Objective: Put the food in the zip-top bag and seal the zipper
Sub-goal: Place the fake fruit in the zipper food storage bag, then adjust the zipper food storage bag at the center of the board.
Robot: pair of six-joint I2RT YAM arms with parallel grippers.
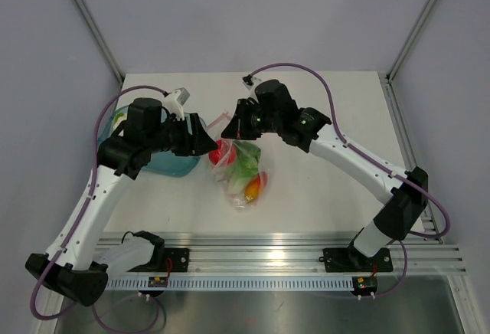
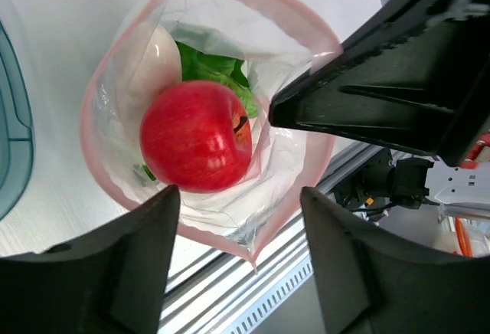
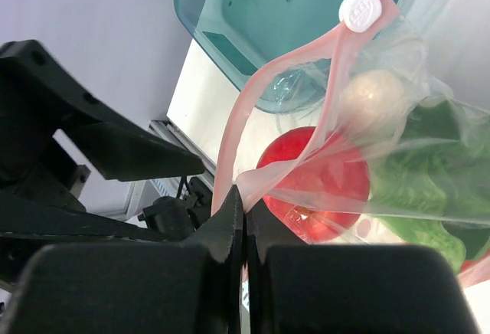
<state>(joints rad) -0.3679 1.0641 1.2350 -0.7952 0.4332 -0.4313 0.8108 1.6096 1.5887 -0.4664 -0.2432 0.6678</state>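
The right gripper is pinched tight on the pink zipper of the bag. The left gripper hangs empty, fingers spread wide, right over the red apple inside the bag.

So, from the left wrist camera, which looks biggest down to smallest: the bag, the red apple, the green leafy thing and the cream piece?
1. zip-top bag
2. red apple
3. cream piece and green leafy piece: both are partly hidden behind the apple, so I can't rank them.
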